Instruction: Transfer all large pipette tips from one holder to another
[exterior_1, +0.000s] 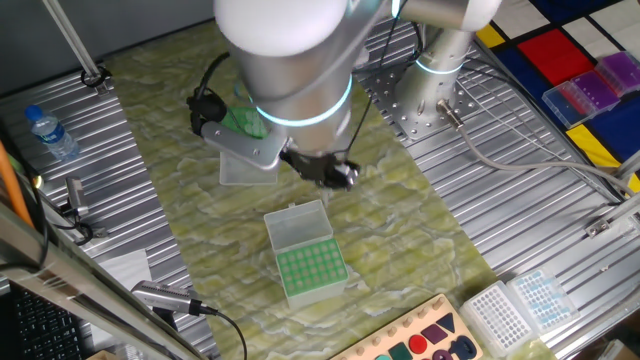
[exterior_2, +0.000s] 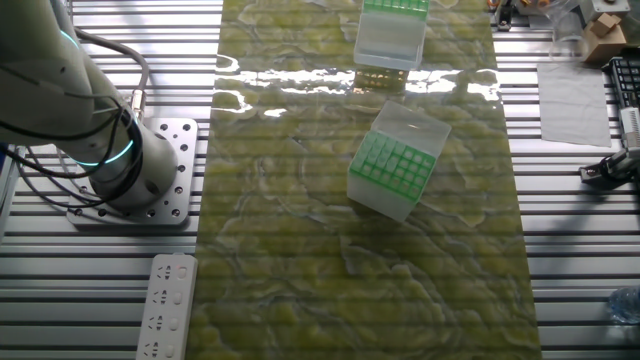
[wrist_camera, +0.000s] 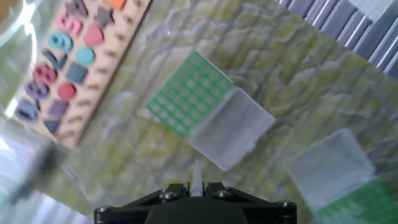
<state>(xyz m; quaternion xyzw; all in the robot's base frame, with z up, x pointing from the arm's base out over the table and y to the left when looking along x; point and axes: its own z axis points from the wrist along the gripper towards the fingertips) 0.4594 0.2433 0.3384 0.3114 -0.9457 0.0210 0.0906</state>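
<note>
You have two green tip holders (exterior_2: 392, 172) (exterior_2: 391, 30) on the mat, one pipette tip (wrist_camera: 196, 177) in the pincer (wrist_camera: 196, 186), and one shape puzzle board (wrist_camera: 68, 59).

You see one large pipette tip (wrist_camera: 196, 177) in the hand view: a slender, pale, translucent whitish cone that stands out between the fingers of the gripper (wrist_camera: 196, 186), its narrow end pointing away from the hand. Below it lies the near holder (wrist_camera: 190, 94) with its green grid top and its clear lid open flat beside it. The second holder (wrist_camera: 360, 202), also green with a clear lid, sits at the lower right. You cannot make out tips inside either grid.
</note>
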